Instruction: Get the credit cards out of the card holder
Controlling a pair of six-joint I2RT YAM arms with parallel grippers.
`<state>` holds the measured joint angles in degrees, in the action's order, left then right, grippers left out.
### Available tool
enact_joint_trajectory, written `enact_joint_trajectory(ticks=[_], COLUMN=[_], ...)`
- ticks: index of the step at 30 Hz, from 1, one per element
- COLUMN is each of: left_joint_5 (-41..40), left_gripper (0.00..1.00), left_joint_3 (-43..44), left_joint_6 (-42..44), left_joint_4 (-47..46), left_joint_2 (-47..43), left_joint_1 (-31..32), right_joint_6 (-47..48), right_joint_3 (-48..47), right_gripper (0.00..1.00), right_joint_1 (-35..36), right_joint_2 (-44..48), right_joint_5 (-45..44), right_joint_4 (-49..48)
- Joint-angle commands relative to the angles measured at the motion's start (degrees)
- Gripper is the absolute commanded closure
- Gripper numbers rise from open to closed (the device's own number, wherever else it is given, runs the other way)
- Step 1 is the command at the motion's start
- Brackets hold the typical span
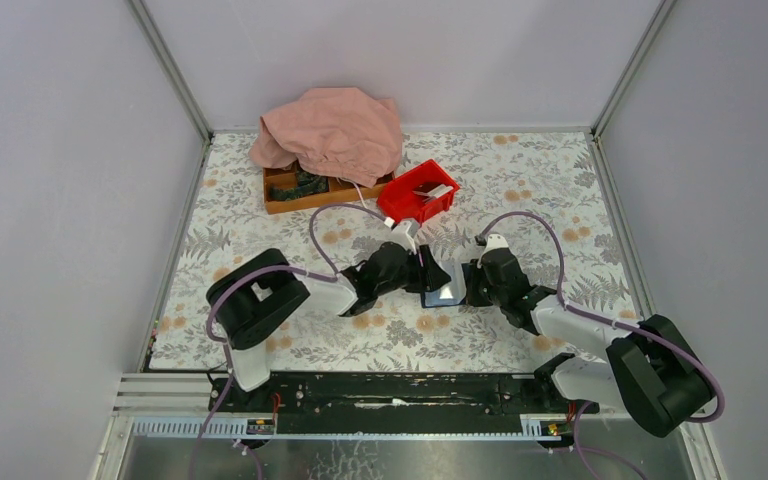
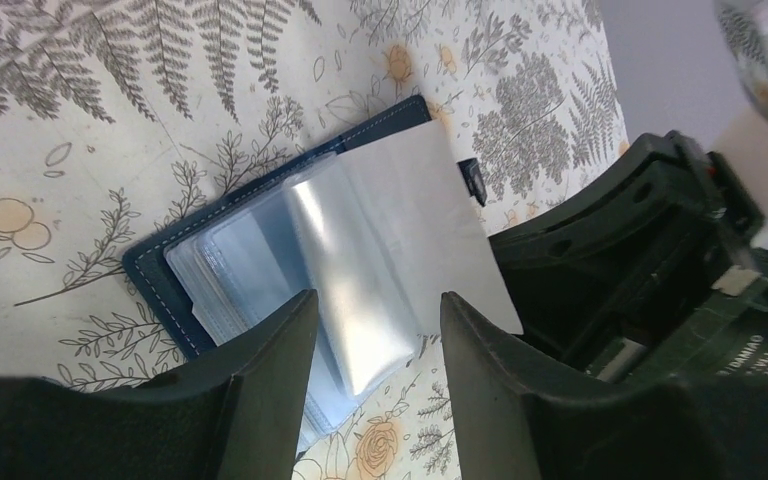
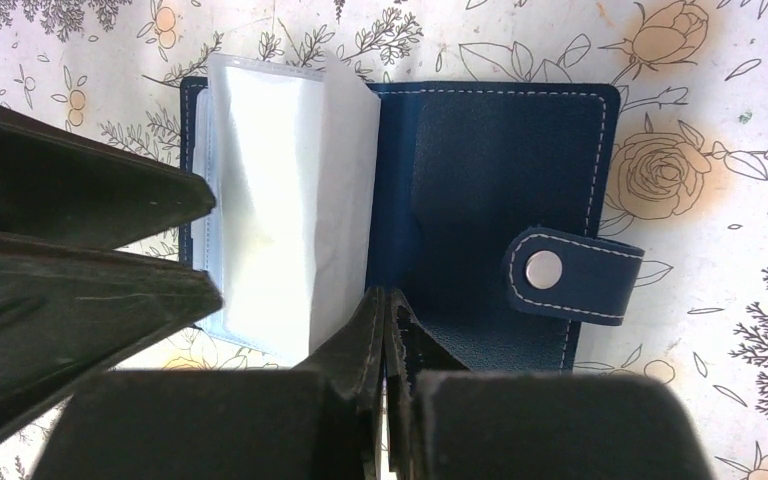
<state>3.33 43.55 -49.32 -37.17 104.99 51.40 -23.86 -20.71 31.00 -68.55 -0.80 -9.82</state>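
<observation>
The card holder (image 1: 445, 293) lies open on the table between my two grippers, a dark blue stitched cover (image 3: 490, 170) with a snap tab (image 3: 570, 272). Its clear plastic sleeves (image 2: 290, 250) fan up from the left half. A pale grey flat face (image 2: 425, 215) among them looks like one of the credit cards; I cannot tell the cards from the sleeves for sure. My left gripper (image 2: 375, 300) is open, its fingers astride the sleeves' near edge, gripping nothing. My right gripper (image 3: 388, 295) is shut, its tip resting on the cover beside the centre fold.
A red bin (image 1: 418, 192) holding something pale stands just behind the grippers. Further back are a wooden tray (image 1: 300, 190) and a pink cloth (image 1: 330, 125) draped over it. Grey walls close in the flowered table (image 1: 260, 230) on three sides.
</observation>
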Motion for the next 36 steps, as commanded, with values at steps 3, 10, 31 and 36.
enact_joint_trajectory(ticks=[3,10,31,36], left_joint_5=[-2.99,-3.71,-4.75,-4.68], left_gripper=[0.44,0.44,0.44,0.44], left_joint_3=[-1.27,-2.08,-2.43,-2.22], left_joint_6=[1.86,1.6,1.6,1.51], left_joint_4=[0.3,0.87,2.97,3.15], left_joint_2=[-4.04,-4.16,-3.29,-2.64], left_joint_1=[0.02,-0.11,-0.33,-0.33], right_joint_6=[-0.09,-0.14,-0.05,-0.09], right_joint_3=[-2.4,-2.49,-2.66,-2.49], right_gripper=[0.99,0.99,0.99,0.99], right_joint_1=[-0.15,-0.15,-0.14,-0.14], right_joint_2=[-0.81,-0.79,-1.23,-0.98], right_joint_5=[0.27,-0.03,-0.34,-0.51], right_joint_4=[-1.77,-1.6,-1.76,-1.7])
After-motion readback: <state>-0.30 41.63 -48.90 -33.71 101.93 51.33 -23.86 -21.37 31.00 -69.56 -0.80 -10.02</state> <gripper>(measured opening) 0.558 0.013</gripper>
